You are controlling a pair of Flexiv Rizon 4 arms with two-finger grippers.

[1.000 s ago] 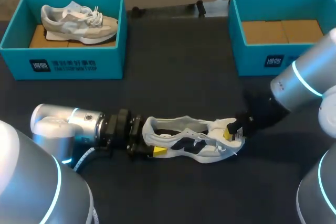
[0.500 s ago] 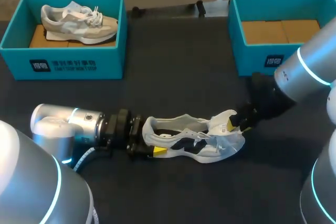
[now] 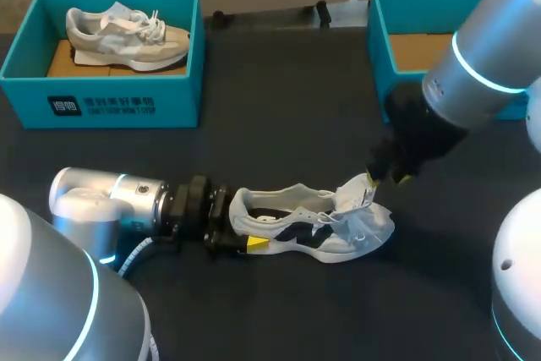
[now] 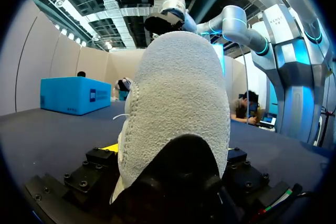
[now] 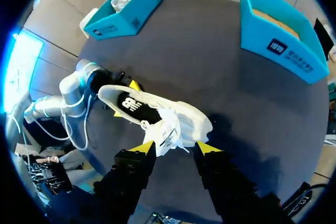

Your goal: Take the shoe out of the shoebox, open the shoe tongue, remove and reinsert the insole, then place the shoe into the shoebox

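The right gripper (image 5: 174, 149) has climbed off the toe end of the white mesh trainer with black side panels (image 3: 296, 226) and now hangs above it. It has drawn the white padded tongue (image 3: 358, 195) up with it. The tongue, which lay low over the laces, now stands up and leans toward the toe. The trainer has barely shifted and stands on its sole at the near middle of the dark table (image 3: 279, 107). The left gripper (image 3: 239, 230) still pinches its heel from both sides.

The right gripper's fingers are partly open, and the tongue sits between them without touching both. I judge the tongue released and the opening step about done, with the insole next.

In the right wrist view the black insole (image 5: 131, 106) shows through the mouth, but whether it sits loose cannot be told. From above, the right wrist covers most of its fingertips and part of the teal cardboard shoebox at far right (image 3: 397, 82). The heel fills the left wrist view.

The teal shoebox at far left (image 3: 101, 103) holds a beige trainer (image 3: 127, 35).
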